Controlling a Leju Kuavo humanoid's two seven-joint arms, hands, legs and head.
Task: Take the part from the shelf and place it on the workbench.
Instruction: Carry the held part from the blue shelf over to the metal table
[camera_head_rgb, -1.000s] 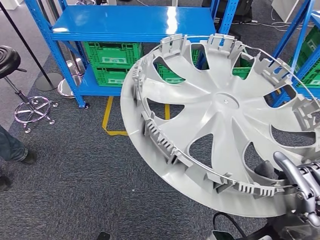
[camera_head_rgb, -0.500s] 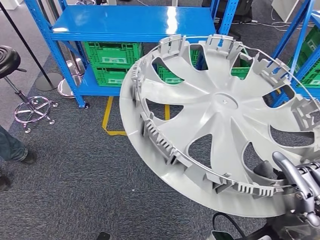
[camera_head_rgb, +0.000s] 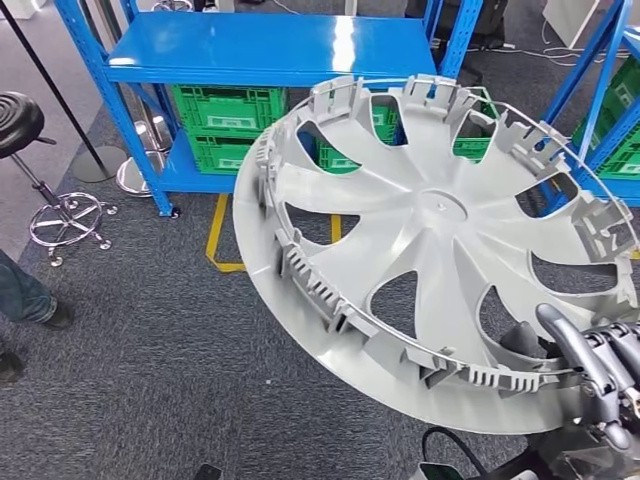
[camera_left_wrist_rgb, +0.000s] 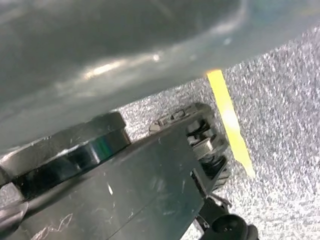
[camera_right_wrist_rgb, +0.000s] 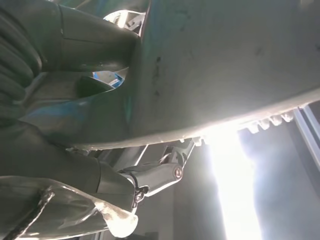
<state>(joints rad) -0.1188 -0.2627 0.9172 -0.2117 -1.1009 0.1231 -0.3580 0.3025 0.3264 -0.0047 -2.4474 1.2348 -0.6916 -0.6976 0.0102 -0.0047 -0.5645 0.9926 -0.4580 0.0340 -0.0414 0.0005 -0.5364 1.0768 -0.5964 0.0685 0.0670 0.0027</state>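
Observation:
A large grey wheel cover (camera_head_rgb: 438, 250) with curved spokes and clips around its rim hangs tilted in the air, inner side up, across the right of the head view. My right hand (camera_head_rgb: 592, 365) grips its near rim at the lower right, fingers over the edge and thumb passing beneath. In the right wrist view the dark thumb presses against the cover's underside (camera_right_wrist_rgb: 226, 65). The left wrist view shows a blurred grey surface (camera_left_wrist_rgb: 113, 55) above the carpet.
A blue shelf (camera_head_rgb: 264, 45) stands ahead with green crates (camera_head_rgb: 226, 120) on its lower level. More blue racking (camera_head_rgb: 604, 90) is at the right. A black stool (camera_head_rgb: 23, 125) and a person's shoe (camera_head_rgb: 53, 315) are at the left. Yellow tape (camera_head_rgb: 215, 235) marks the grey carpet.
The wheel cover has drifted slightly to the left in my right hand, which keeps its grip. The whole view has shifted a little.

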